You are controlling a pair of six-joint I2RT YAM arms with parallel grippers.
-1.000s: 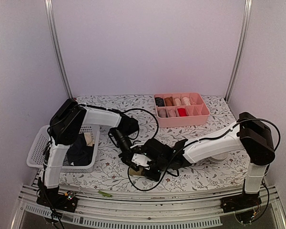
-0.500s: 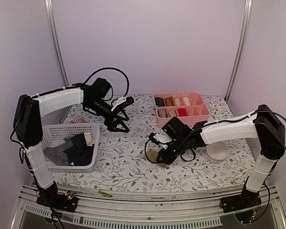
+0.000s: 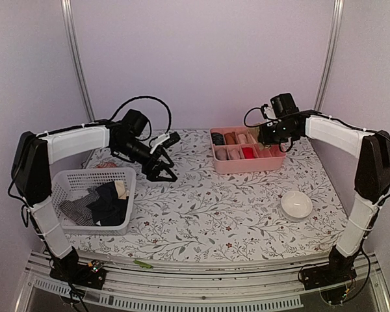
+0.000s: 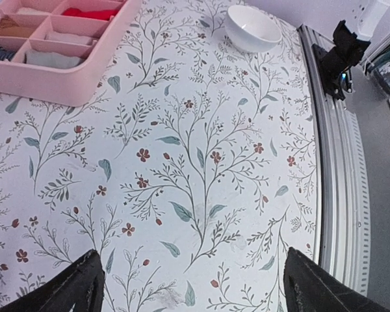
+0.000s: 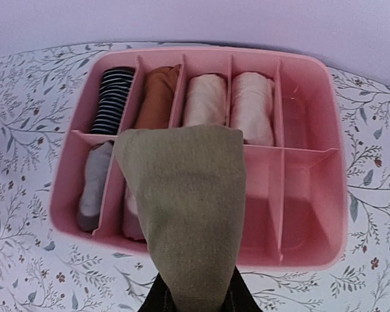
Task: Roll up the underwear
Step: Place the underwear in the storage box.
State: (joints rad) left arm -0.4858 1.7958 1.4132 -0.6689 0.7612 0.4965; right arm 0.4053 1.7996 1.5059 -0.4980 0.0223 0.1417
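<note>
My right gripper (image 3: 264,135) hangs over the pink divided tray (image 3: 273,162) at the back right. In the right wrist view it (image 5: 195,300) is shut on a rolled olive-tan underwear (image 5: 185,208), held above the tray's front row. The tray (image 5: 312,250) holds rolled pieces: striped (image 5: 116,101), brown (image 5: 157,97), two cream (image 5: 229,107), grey (image 5: 93,185). My left gripper (image 3: 161,170) is open and empty above the cloth, left of the tray; its fingers (image 4: 75,289) stand wide apart. More underwear, black (image 3: 109,205) and striped (image 3: 75,209), lies in the white mesh basket (image 3: 58,185).
A white bowl (image 3: 296,205) sits on the floral tablecloth at the right front; it also shows in the left wrist view (image 4: 250,27). The table's metal front rail (image 3: 195,279) runs along the near edge. Purple walls close in the back and sides.
My right arm has lifted the olive-tan roll from the table's front centre up and back to over the pink tray. My left arm swung away to the back left and now holds still, open.
</note>
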